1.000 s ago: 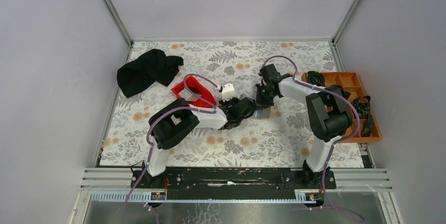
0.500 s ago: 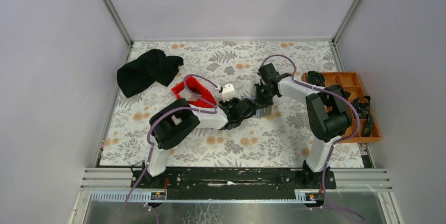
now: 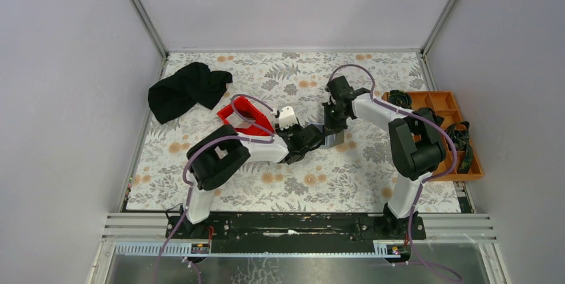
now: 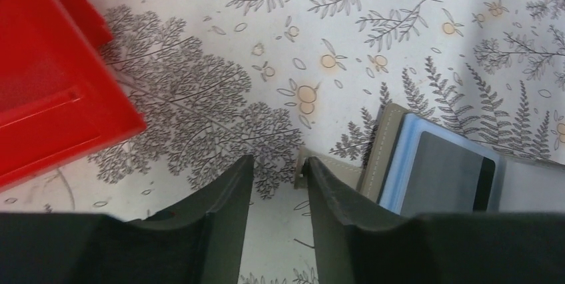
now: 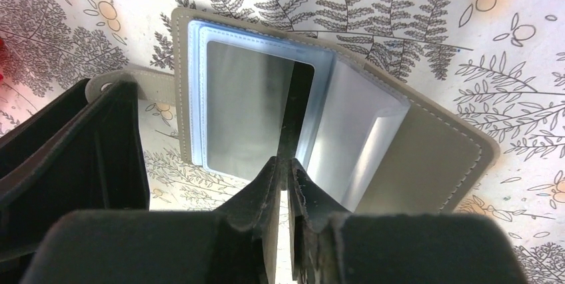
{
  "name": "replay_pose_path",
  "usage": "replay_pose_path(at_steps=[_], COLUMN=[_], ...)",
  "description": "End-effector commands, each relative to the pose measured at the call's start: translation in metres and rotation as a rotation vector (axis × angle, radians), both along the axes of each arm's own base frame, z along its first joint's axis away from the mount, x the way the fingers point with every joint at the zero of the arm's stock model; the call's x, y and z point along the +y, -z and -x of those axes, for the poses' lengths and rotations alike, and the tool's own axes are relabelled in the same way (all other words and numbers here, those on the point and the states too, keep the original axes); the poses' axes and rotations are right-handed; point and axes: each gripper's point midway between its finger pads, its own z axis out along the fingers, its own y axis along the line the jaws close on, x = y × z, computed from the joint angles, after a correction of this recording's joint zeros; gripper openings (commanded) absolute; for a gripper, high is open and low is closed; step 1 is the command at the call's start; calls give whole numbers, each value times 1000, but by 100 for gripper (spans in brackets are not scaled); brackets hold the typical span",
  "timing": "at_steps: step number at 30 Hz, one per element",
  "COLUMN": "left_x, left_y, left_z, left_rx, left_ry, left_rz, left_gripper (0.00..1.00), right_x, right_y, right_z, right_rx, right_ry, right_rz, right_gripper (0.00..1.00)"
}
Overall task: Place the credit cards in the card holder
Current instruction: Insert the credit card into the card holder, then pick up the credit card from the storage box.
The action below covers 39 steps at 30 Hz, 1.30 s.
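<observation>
Your two arms meet mid-table, bent low over the small grey folding card holder point(image 5: 433, 144), lying open on the fern-printed tablecloth point(image 5: 400, 4), right of the red plastic bin point(image 4: 46, 91). Left gripper point(image 4: 276, 164): fingers apart, the holder's strap tab point(image 4: 303, 164) at one tip. Right gripper point(image 5: 285, 164): fingers almost together over the dark stripe of a grey card point(image 5: 295, 104), flat in the clear sleeves point(image 5: 246, 104); whether they clamp it you cannot tell. From above, both grippers hide most of the holder.

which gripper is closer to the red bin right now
Left. The left gripper sits near the red bin, at the strap end of the card holder; the right gripper is over the holder's middle, farther away.
</observation>
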Motion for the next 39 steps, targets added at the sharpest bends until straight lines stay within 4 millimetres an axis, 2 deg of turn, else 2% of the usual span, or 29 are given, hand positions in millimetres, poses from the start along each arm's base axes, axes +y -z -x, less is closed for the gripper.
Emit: replay_pose_path(at_steps=[1,5,11,15,19,24,28,31,38,39], left_x=[86,88,88,85,81,72,67,69,95,100], left_y=[71,57,29,4,-24,-56,-76,-95,-138,-144], left_z=[89,88,88,84,76,66,61,60,63,64], left_rx=[415,392,345,296,226,151,107,65,-54,-71], left_ry=[21,2,-18,-24,-25,-18,-12,-18,-57,-67], left_rz=[-337,-327,-301,-267,-220,-156,-107,-75,-28,-27], left_gripper=[49,58,66,71,77,88,92,92,94,98], right_x=[3,3,6,9,14,24,39,53,99,108], right_y=[-37,-45,-62,-85,-98,-115,-121,-134,-149,-153], right_z=[-15,-17,-28,-42,-55,-61,-63,-63,-65,-67], right_rx=[-97,-119,-196,-300,-365,-395,-448,-492,-532,-542], right_ry=[-22,-24,-15,-1,1,-4,-40,-87,-200,-216], right_rz=[-5,-10,-29,-57,-85,-113,-120,-116,-136,-148], right_gripper=[16,23,33,38,44,45,45,45,45,45])
